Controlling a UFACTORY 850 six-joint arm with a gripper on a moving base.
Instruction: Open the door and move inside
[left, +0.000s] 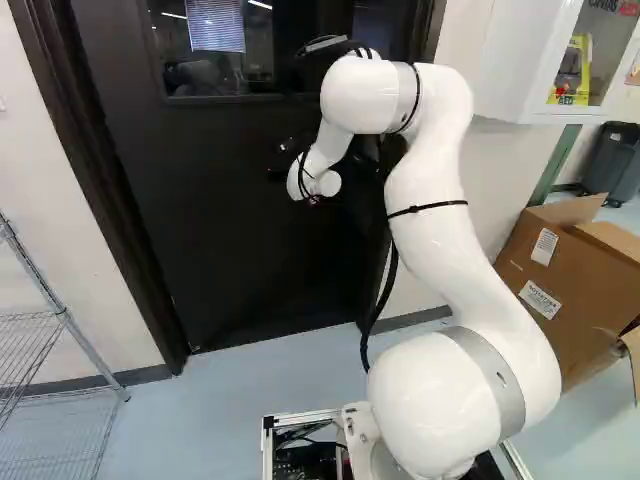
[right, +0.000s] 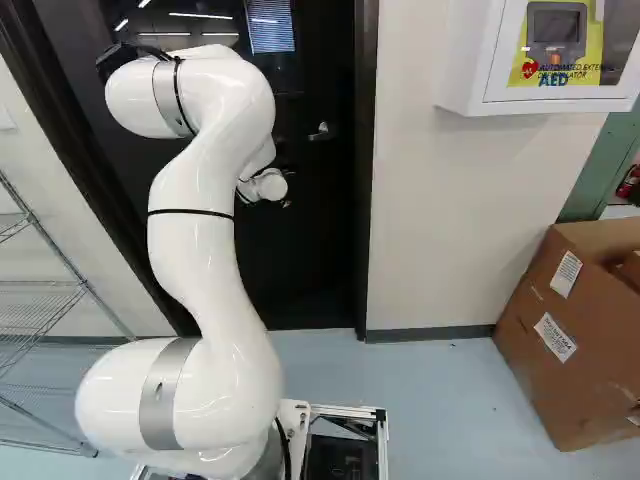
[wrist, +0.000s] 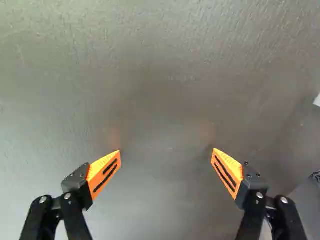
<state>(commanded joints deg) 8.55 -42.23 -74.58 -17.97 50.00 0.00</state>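
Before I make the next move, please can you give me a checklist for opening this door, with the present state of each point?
1. Pincer open: ok, its fingers stand wide apart.
2. Nothing held: ok, nothing is between the fingers except the view of the door ahead.
3. Handle between the fingers: not ok, only flat door surface shows there.
4. Door open for passing: not ok, it looks closed.
5. Door unlocked: cannot tell.
6. Box away from the doorway: ok, it stands beyond the wall section, right of the door in the right base view.
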